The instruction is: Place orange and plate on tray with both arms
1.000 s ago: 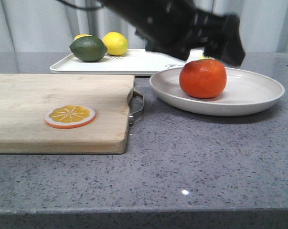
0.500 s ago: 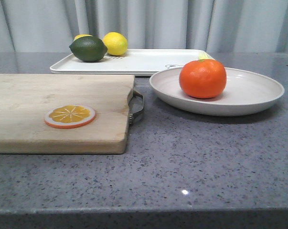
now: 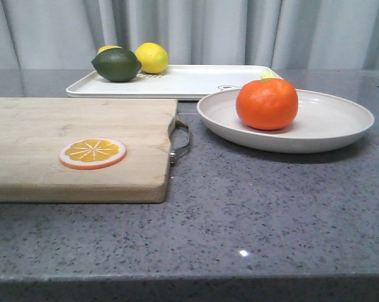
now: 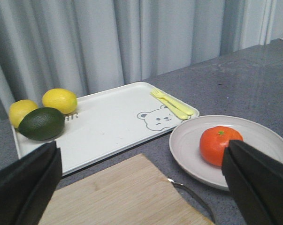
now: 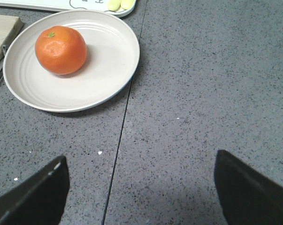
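Observation:
The orange (image 3: 267,104) sits in the off-white plate (image 3: 330,126) on the grey table, right of the cutting board. It also shows in the left wrist view (image 4: 217,144) and the right wrist view (image 5: 61,49), and so does the plate (image 4: 188,140) (image 5: 103,61). The white tray (image 3: 195,80) lies behind the plate, its bear drawing showing in the left wrist view (image 4: 113,126). No arm shows in the front view. My left gripper (image 4: 141,187) is open and empty above the board's end. My right gripper (image 5: 141,187) is open and empty over bare table, away from the plate.
A wooden cutting board (image 3: 44,135) with a metal handle (image 3: 180,141) lies at the left and bears an orange slice disc (image 3: 92,153). A green lime (image 3: 116,64) and two yellow lemons (image 3: 151,57) sit at the tray's left end. A yellow-green fork (image 4: 172,104) lies at its right end.
A dark arm that hung over the tray and plate one second ago has left the front view. The orange, plate and tray have not moved.

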{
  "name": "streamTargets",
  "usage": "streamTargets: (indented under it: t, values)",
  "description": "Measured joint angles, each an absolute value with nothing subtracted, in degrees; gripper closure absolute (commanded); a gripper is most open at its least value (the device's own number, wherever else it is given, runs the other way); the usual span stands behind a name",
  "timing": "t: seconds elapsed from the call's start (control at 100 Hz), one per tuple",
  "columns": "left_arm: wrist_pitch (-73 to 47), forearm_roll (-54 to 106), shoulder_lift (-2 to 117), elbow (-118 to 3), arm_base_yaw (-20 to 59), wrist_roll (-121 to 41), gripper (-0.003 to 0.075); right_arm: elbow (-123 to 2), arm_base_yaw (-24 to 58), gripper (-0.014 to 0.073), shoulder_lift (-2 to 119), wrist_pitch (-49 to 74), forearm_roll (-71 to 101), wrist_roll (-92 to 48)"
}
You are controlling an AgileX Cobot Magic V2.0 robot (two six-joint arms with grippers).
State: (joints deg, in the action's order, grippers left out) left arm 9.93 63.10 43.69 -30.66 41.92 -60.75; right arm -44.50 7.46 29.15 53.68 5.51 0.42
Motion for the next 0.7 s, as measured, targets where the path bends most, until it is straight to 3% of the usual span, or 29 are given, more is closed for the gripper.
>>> streamTargets:
  t: [0.28, 0.7]
  values:
    - [12.5, 63.3, 36.1, -21.8, 41.9, -60.8, 0.0069, -44.5, 7.5, -0.0030, 29.2, 53.7, 5.4, 0.4]
    - [12.8, 63.3, 36.1, -20.9, 41.9, -60.8, 0.0069, -44.5, 7.5, -0.0030, 30.4, 50.0, 9.4, 0.4]
